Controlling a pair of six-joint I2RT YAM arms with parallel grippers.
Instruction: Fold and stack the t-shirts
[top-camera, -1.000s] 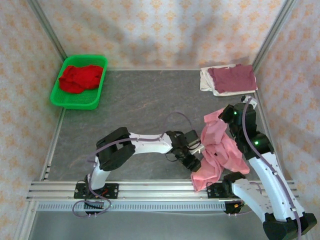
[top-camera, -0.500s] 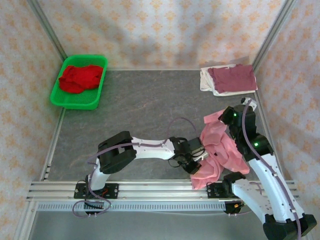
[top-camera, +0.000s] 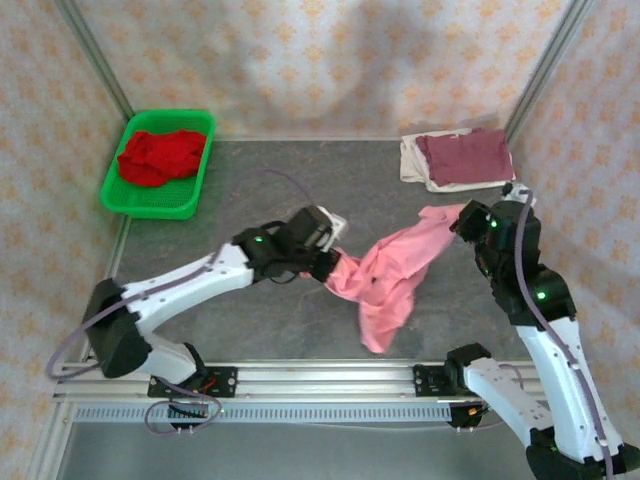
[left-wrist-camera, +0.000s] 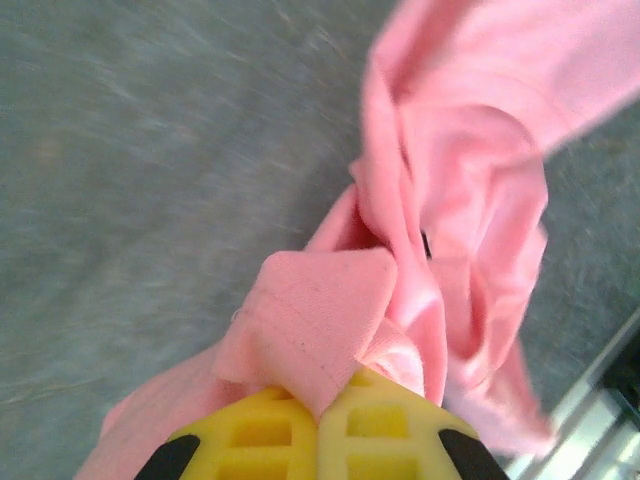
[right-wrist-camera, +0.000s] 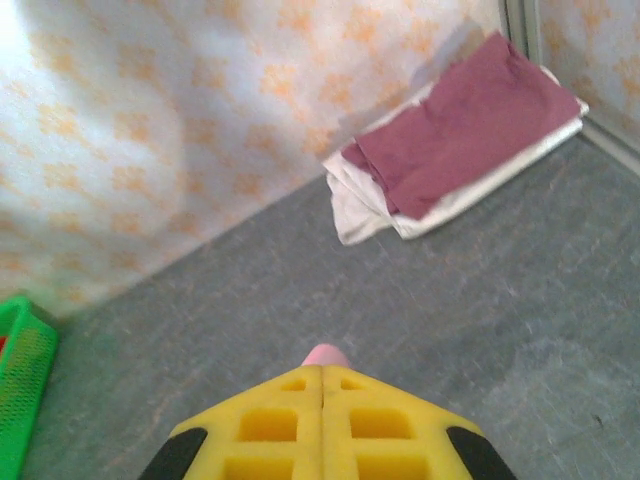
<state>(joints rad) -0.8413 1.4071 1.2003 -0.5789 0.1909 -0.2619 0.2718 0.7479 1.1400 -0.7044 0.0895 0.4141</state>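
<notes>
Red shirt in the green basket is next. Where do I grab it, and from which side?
Pinch a raised fold near the middle of the red shirt, coming straight down from above. It lies in a crumpled heap, and the walls of the green basket around it would likely block a sideways approach.

Salmon-pink t-shirt (top-camera: 390, 275), red t-shirt (top-camera: 158, 155), green basket (top-camera: 150, 209), maroon t-shirt (top-camera: 465, 155), off-white t-shirt (top-camera: 411, 166), grey table (top-camera: 260, 195), yellow jaws

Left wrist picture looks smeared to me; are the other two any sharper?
Left wrist view: the grey table is streaked with motion blur, and the pink t-shirt is soft, crisper near the yellow jaws. Right wrist view: mildly soft, yet the maroon t-shirt reads clearly. Top external view: sharp, evenly lit, faint shadows on the back wall.
</notes>
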